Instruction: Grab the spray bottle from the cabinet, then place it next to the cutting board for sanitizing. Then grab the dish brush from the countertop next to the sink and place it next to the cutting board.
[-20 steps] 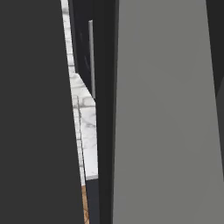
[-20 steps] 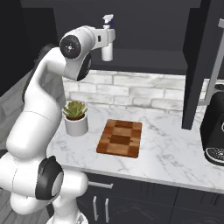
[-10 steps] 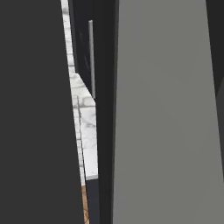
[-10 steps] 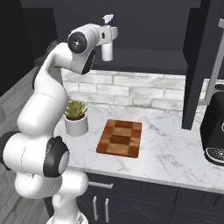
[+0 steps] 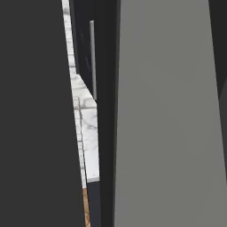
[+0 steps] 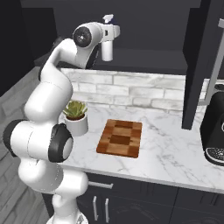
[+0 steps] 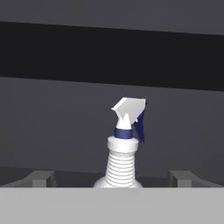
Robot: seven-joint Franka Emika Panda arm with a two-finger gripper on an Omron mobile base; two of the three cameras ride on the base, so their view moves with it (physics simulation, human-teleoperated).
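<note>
Open wide and holding nothing, the end effector (image 7: 112,178) points into the dark cabinet (image 6: 144,26). In the hand view its two finger tips (image 7: 41,178) stand far apart, one on each side of the spray bottle (image 7: 123,151). The bottle stands upright on the cabinet's shelf, between the tips, and I cannot tell if they touch it. It has a ribbed white neck, a blue ring and a white trigger top with a blue lever.

From the right base view the white arm (image 6: 52,105) reaches up from the lower left to the cabinet. The bottle shows just past the hand, up high above the table (image 6: 170,148). The cabinet door (image 6: 203,65) hangs open on the right with its long grey handle (image 6: 211,70).

Down on the white marble table lies the brown cutting board (image 6: 120,138). A small green plant in a white pot (image 6: 75,118) sits just to the left of the board. A black coffee machine (image 6: 215,131) stands at the far right, well apart from the board.

In the left base view a thin strip of marble table shows between dark panels.
</note>
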